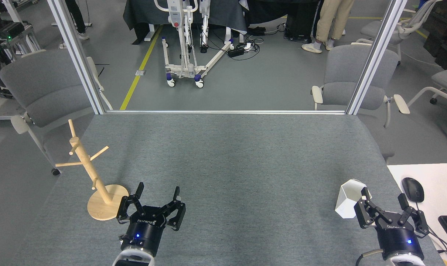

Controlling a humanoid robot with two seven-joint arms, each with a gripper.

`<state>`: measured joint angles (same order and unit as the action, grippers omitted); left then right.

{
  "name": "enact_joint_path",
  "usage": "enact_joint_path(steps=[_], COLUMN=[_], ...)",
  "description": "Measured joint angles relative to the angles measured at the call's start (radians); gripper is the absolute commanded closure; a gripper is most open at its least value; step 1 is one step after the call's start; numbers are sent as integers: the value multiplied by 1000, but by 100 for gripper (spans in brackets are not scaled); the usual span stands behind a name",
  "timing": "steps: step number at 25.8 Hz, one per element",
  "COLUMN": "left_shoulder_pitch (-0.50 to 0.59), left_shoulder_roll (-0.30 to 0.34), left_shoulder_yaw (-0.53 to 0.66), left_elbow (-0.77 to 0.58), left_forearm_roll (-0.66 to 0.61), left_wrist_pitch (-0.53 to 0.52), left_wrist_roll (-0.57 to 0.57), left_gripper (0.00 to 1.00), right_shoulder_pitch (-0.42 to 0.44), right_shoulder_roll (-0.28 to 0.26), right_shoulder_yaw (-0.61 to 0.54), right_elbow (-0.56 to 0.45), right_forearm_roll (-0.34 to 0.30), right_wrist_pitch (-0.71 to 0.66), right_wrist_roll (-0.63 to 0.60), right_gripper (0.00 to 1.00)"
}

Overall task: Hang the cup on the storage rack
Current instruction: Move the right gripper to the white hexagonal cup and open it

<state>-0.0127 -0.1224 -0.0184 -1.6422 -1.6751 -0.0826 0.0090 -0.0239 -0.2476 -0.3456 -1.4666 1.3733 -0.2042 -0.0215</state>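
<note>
Cup (348, 199) stands unhung on the table (231, 166), far right of the storage rack (94, 173), beside the released right hand (384, 199); left hand (157, 194) is also released; grasping, carrying and hanging remain.

Storage rack (94, 176) far left on table (231, 155), cup (350, 198) far right

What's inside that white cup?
Nothing visible: the cup shows only bare white inner walls. Its bottom is hidden from this angle, and the right end effector covers one side.
</note>
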Motion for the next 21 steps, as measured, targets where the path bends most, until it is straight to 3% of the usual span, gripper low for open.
enact_joint_path(steps=[6,14,21], left_shoulder_pitch=[-3,-17,-27], left_shoulder_roll=[0,-2,-3], left_shoulder_yaw=[0,0,0], left_elbow=[6,20,26], left_forearm_roll=[0,0,0], left_wrist_pitch=[-2,-4,-3], left_wrist_roll=[0,0,0], left_gripper=[1,1,1], right_shoulder_pitch=[-4,-19,-71], right_shoulder_roll=[-26,-30,-32], right_shoulder_yaw=[-16,-4,25], right_elbow=[109,163,230], right_forearm_roll=[52,137,153], right_wrist_pitch=[-40,-43,-36], right_wrist_roll=[3,-8,-10], right_gripper=[0,0,0])
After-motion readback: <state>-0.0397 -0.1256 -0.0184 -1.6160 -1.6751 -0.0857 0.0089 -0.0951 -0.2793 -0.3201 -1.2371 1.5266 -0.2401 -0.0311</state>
